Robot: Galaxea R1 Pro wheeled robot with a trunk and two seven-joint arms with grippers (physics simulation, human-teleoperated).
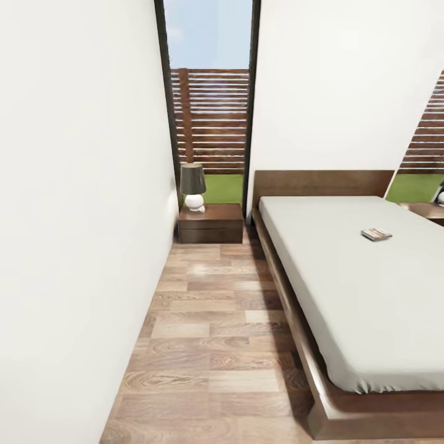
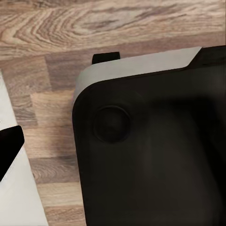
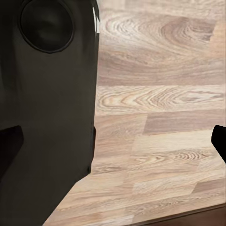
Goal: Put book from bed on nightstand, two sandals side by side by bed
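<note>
Bedroom, head view: small dark paperback book (image 1: 376,234) lying on off-white mattress of low dark-brown wooden bed (image 1: 345,290), near headboard. Dark reddish-brown nightstand (image 1: 211,223) beside bed, bearing dark-shaded white-based lamp (image 1: 193,185). Brown wood-plank floor (image 1: 216,345). Fingers' state: cannot tell.

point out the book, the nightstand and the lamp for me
book (image 1: 376,234): head view, middle of its cover, on the mattress.
nightstand (image 1: 211,231): head view, its front face.
lamp (image 1: 192,179): head view, its dark shade.
</note>
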